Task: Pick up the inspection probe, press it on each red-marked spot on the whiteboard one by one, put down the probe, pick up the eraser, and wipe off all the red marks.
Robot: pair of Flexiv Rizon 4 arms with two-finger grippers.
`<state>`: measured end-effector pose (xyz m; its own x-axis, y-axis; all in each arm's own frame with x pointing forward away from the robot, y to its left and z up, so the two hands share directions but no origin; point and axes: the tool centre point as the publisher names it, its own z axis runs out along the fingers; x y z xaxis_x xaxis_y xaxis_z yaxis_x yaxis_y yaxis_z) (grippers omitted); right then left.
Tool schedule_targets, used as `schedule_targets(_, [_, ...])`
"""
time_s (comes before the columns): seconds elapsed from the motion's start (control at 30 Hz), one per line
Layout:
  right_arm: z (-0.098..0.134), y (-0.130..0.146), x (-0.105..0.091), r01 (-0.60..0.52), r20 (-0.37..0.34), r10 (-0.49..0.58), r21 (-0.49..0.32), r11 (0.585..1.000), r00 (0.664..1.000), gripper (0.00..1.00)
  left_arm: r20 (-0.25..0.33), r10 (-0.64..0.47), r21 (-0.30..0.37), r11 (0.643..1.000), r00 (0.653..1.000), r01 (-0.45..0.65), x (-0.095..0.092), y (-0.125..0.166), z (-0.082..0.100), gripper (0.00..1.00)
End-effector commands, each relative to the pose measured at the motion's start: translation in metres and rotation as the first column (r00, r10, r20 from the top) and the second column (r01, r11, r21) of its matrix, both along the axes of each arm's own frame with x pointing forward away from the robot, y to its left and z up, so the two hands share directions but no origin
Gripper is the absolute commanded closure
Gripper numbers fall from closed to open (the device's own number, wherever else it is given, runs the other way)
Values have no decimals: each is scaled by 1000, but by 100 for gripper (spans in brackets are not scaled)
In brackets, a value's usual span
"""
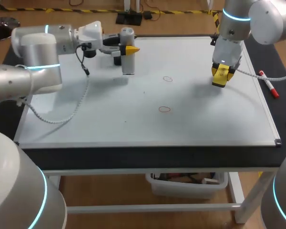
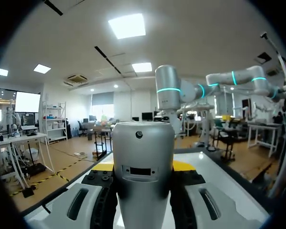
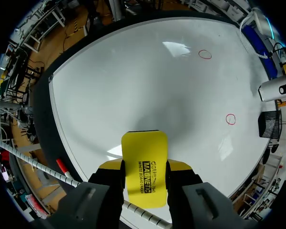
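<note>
Right gripper [image 3: 144, 166] pinching the flat yellow eraser [image 1: 219, 75], left gripper [image 2: 143, 167] clasping the grey cylindrical probe [image 1: 128, 64], we are aiming for flat, firm passes over both red circles [image 1: 168, 79] [image 1: 165, 109].

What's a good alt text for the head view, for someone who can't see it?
The left gripper holds the upright inspection probe just left of centre over the whiteboard, while the right gripper holds the yellow eraser over its right part. Two small red circles sit mid-board, and a red marker lies right of the board.

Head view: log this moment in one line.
left gripper: shut on probe, upright | right gripper: shut on eraser, over whiteboard | red marks: two, unwiped
</note>
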<state>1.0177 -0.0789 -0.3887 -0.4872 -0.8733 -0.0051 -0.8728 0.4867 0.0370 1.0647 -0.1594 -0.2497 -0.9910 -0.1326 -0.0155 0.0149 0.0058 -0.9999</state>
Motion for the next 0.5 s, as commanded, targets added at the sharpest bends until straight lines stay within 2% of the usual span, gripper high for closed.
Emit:
schedule_targets(0.03, [1, -1, 1, -3, -1, 3, -3, 1000, 1000, 100, -7, 203, 18, 979, 979, -203, -25, 26, 6, 100])
schedule_targets(0.5, [1, -1, 1, -3, -1, 3, -3, 1000, 1000, 100, 4, 338, -1, 941, 941, -338, -44, 85, 2, 100])
